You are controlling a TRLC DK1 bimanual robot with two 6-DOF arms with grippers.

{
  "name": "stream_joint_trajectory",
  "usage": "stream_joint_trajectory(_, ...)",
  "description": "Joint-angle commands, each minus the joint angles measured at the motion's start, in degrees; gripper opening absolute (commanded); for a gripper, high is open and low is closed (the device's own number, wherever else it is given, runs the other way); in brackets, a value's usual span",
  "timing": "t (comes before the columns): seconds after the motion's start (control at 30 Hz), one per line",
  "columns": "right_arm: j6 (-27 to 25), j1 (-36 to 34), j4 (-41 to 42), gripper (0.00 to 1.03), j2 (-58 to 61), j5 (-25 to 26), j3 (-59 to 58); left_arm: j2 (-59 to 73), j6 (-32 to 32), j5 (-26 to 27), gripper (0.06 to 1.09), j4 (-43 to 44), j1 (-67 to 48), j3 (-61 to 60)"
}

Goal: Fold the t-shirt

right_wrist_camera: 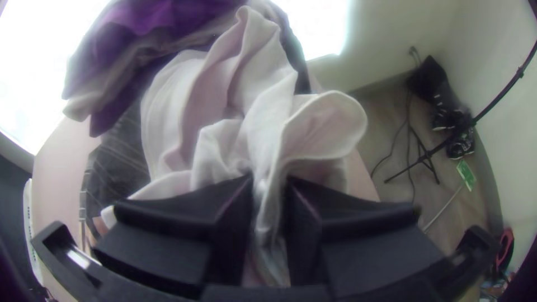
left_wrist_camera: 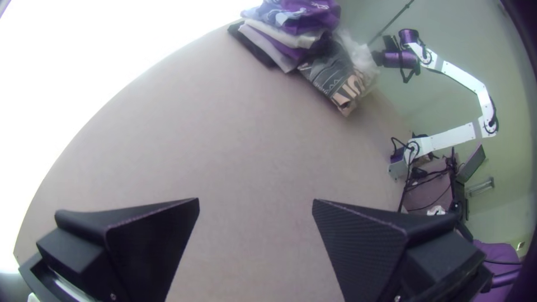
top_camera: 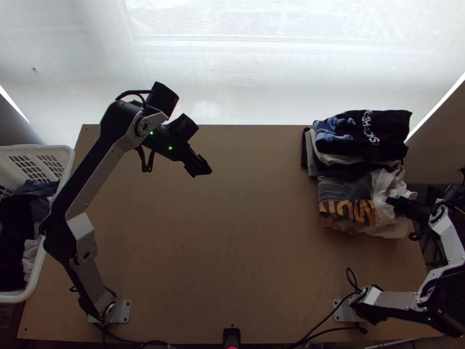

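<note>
left fingers [left_wrist_camera: 148, 240] spread | right fingers [right_wrist_camera: 179, 210] pinching bunched white cloth [right_wrist_camera: 168, 117] | pulling it could drag the adjoining stack [top_camera: 363, 134] askew

- A room fitted out for robotics work, perhaps a lab; whether it is inside a home, the views cannot settle.
- Two robot arms, left [top_camera: 96, 177] and right [top_camera: 395, 299], stand on metal plates fixed to a wooden desk [top_camera: 232, 232].
- A laundry basket [top_camera: 52, 150] and stacked shirts [top_camera: 372, 203] lend a household note.
- Shoes [right_wrist_camera: 461, 146] and a black stand [right_wrist_camera: 428, 154] occupy the floor [right_wrist_camera: 380, 123] beside a plain wall [right_wrist_camera: 391, 33].
</note>
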Motion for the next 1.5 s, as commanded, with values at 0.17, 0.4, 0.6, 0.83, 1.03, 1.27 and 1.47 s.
stream_joint_trajectory(0.17, -1.9, -1.3, 1.8, 0.99, -6.2, 3.2, -0.1, -0.5, 1.0, 0.0, 1.04, -0.4, 1.2, -1.9)
stream_joint_trajectory(0.4, -1.2, 4.6, -7.2, 0.99, -22.3, 5.3, 8.5, -2.3, 1.2, 0.1, 1.04, 0.1, 1.4, -4.2)
stream_joint_trajectory(0.6, 10.1, 19.8, -22.1, 0.98, -22.5, -2.6, 16.2, -2.8, 1.3, 0.0, 1.04, 0.2, 1.6, -4.2)
stream_joint_trajectory(0.83, 24.5, 27.0, -24.2, 0.96, -11.8, -13.7, 14.3, -2.4, 1.6, 0.0, 1.04, 0.2, 1.4, -3.3)
stream_joint_trajectory(1.03, 23.2, 18.6, -22.5, 0.96, -7.0, -12.8, 9.3, -2.0, 1.8, -0.1, 1.04, 0.2, 1.9, -3.2)
stream_joint_trajectory(1.27, 14.6, 5.8, -23.8, 0.96, -4.5, -3.3, 10.5, -2.1, 1.7, 0.0, 1.04, 0.6, 2.3, -3.3)
stream_joint_trajectory(1.47, 6.2, -2.2, -18.5, 0.96, -0.1, 3.1, 7.9, -2.4, 2.1, 0.0, 1.04, 1.0, 3.5, -3.2)
